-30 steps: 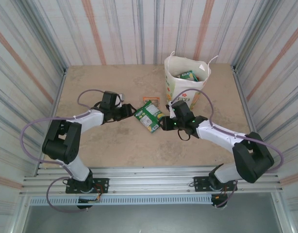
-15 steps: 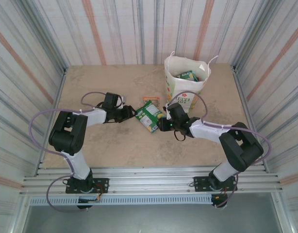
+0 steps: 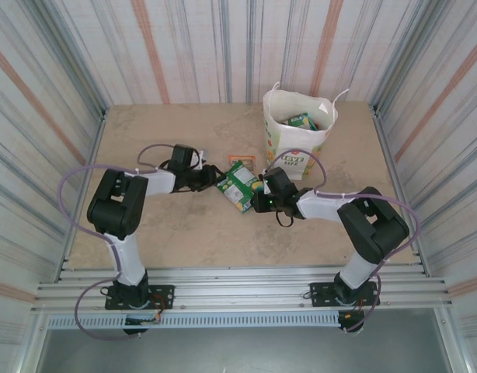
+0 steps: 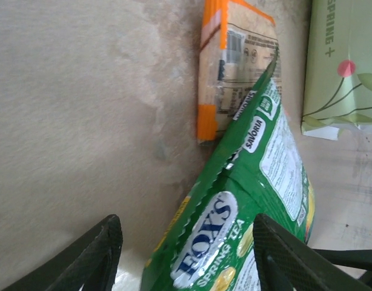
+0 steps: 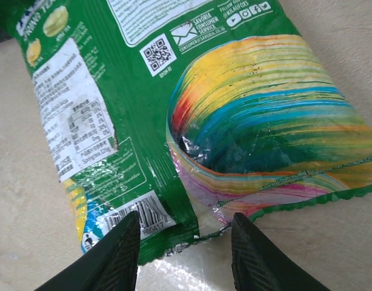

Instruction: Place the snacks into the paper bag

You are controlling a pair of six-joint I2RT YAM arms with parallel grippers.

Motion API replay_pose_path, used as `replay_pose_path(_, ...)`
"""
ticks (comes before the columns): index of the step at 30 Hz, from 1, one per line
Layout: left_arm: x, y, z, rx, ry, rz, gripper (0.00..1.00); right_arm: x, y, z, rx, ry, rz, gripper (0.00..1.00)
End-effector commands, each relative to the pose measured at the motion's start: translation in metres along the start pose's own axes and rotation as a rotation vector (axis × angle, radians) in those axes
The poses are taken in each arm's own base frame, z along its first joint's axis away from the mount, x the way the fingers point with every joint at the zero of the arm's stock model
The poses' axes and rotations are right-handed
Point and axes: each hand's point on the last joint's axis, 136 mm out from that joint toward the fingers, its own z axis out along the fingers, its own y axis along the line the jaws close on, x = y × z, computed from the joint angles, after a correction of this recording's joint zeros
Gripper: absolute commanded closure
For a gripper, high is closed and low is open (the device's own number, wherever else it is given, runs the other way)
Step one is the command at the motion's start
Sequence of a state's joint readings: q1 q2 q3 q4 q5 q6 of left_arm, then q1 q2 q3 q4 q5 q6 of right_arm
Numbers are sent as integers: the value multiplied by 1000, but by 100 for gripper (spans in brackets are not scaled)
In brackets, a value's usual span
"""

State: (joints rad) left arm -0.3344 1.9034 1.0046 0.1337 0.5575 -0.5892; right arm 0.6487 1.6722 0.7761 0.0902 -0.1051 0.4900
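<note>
The left gripper (image 3: 214, 180) is brought right up to the left edge of the green packet (image 3: 238, 185), and the right gripper (image 3: 259, 196) is pushed closer to its right edge. Both arms' elbows are swung inward.

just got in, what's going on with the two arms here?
Both arms are on the same snack: a green Fox's packet lying flat on the table. The left pincer stands at one end and the right pincer at the other, jaws open around its edges, not clamped. A small orange packet lies just beyond it. The paper bag stands upright at the back right with a teal-green packet already inside.
</note>
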Motion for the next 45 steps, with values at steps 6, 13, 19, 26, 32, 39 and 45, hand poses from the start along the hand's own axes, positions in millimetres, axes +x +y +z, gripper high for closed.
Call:
replay_pose_path(6,20,-17,17,91,90,1,49,-8,9,9,-20,-9,15,60)
replay_pose_path(13,25,-32,13,127,101,34,71,-9,12,10,-32,-15,19,61)
replay_pose_path(19,16,-52,-6,149,57,128,84,-21,19,-14,-49,-87,-2,55)
replay_pose_path(26,14,-86,-41,219,-7,320,93,-40,33,-68,-94,-200,-139,46)
replay_pose_path(32,28,-135,-72,331,2,558,97,-51,47,-111,-217,-256,-234,44)
replay_pose_path(39,49,-181,-104,422,2,816,100,-64,49,-160,-286,-375,-351,37)
replay_pose_path(45,62,-216,-134,525,-54,1023,100,-61,44,-191,-338,-452,-449,31)
